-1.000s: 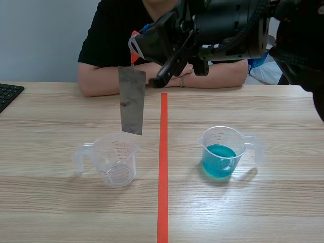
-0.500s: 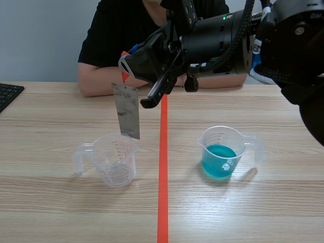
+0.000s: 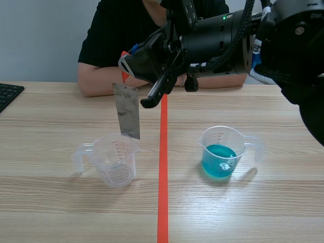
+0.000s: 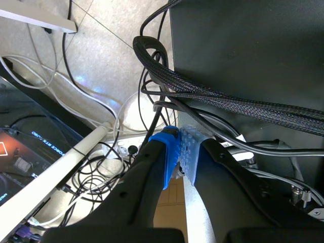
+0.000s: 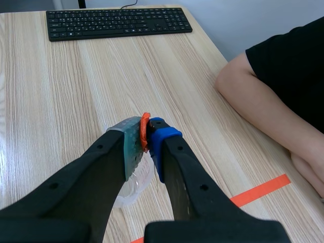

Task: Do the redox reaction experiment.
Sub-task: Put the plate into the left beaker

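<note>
Scene view: right gripper [image 3: 125, 63], fingers clamped on the orange tab [image 5: 145, 126], hangs the metal strip [image 3: 127, 110] at the empty beaker's [image 3: 117, 162] 1 o'clock rim. Centre it toward 7 o'clock before lowering. Left gripper [image 4: 178, 152]: fingers together, empty.

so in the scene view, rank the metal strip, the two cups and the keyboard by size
1. empty cup and cup of blue liquid: alike, tied.
2. metal strip, narrower.
3. keyboard: only a corner shows, so smallest as seen.
</note>
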Available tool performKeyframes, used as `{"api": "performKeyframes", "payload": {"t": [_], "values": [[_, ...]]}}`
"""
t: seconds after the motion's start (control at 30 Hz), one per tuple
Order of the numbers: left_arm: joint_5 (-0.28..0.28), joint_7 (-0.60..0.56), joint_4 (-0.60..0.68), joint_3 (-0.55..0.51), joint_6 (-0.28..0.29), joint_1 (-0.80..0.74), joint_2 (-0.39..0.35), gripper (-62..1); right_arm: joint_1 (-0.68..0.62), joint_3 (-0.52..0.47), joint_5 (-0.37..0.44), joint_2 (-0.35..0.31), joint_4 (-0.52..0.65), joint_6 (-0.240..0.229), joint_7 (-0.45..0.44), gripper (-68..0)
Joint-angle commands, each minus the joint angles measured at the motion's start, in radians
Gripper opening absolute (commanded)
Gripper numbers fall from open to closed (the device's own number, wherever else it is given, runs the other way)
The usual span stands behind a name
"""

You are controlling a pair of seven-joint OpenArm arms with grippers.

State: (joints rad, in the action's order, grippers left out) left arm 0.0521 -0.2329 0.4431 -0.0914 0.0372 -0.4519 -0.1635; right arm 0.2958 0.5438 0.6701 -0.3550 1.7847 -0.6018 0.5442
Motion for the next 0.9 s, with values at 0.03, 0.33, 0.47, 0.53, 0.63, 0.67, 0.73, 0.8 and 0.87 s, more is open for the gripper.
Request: {"api": "performKeyframes", "payload": {"t": [0.03,0.33,0.47,0.53,0.63,0.67,0.73,0.8,0.87], "values": [[-0.003,-0.006,0.011,0.001,0.002,-0.010,-0.001,-58.2,0.040,-0.009,0.029,-0.003,0.027,0.003,-0.006,-66.8],[-0.003,-0.006,0.011,0.001,0.002,-0.010,-0.001,-58.2,0.039,-0.056,0.131,-0.003,0.141,0.012,0.060,-66.8],[-0.003,-0.006,0.011,0.001,0.002,-0.010,-0.001,-58.2,0.039,-0.085,0.177,-0.002,0.189,0.035,0.081,-66.9],[-0.003,-0.006,0.011,0.001,0.002,-0.010,-0.001,-58.2,0.039,-0.096,0.189,-0.002,0.209,0.034,0.085,-66.9],[-0.003,-0.006,0.011,0.001,0.002,-0.010,-0.001,-58.2,0.039,-0.100,0.216,-0.002,0.217,0.034,0.091,-66.9],[-0.003,-0.006,0.011,0.001,0.002,-0.010,-0.001,-58.2,0.039,-0.100,0.220,-0.002,0.217,0.034,0.093,-66.9],[-0.003,-0.006,0.011,0.001,0.002,-0.010,-0.001,-58.2,0.039,-0.100,0.221,-0.002,0.217,0.034,0.094,-66.9],[-0.003,-0.006,0.011,0.001,0.002,-0.010,-0.001,-58.2,0.039,-0.100,0.221,-0.002,0.217,0.034,0.094,-66.9],[-0.003,-0.006,0.011,0.001,0.002,-0.010,-0.001,-58.2,0.039,-0.100,0.220,-0.002,0.216,0.034,0.093,-66.9]]}}
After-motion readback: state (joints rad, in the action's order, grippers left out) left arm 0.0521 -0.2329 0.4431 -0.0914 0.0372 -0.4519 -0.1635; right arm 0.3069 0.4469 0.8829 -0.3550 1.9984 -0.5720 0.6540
